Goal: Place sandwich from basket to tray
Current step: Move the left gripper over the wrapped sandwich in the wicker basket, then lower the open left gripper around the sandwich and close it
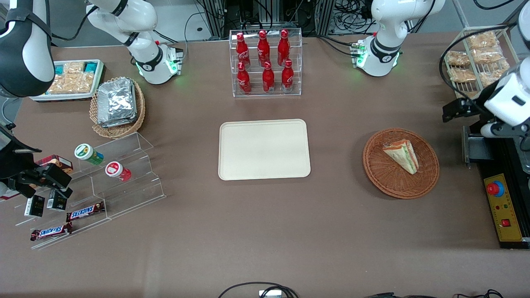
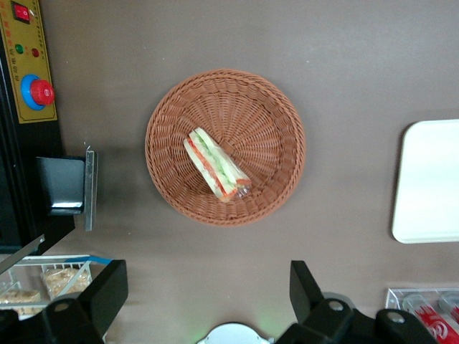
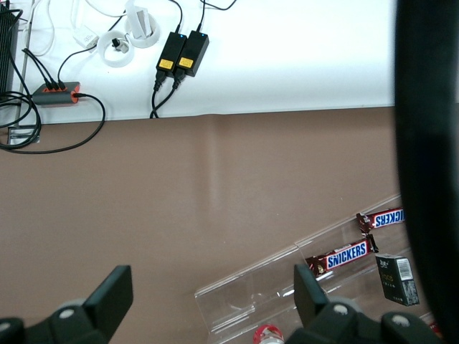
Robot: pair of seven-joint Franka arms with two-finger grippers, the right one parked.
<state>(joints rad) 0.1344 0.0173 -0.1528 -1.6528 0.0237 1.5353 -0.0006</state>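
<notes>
Overhead, tool (image 2: 208, 297) spread off to the side of sandwich (image 2: 215, 164) in basket (image 2: 276, 115); Snickers bars (image 1: 85, 212) shelved.

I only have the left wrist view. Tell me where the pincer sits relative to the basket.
Observer: The front view shows the pincer, open, off the basket rim toward the working arm's end, not above the sandwich.
Operator: Check the whole tray.
Observer: The tray holds nothing anywhere.
Operator: Report what's near it.
Observer: A rack of red bottles stands farther from the front camera than the tray, apart from it.
</notes>
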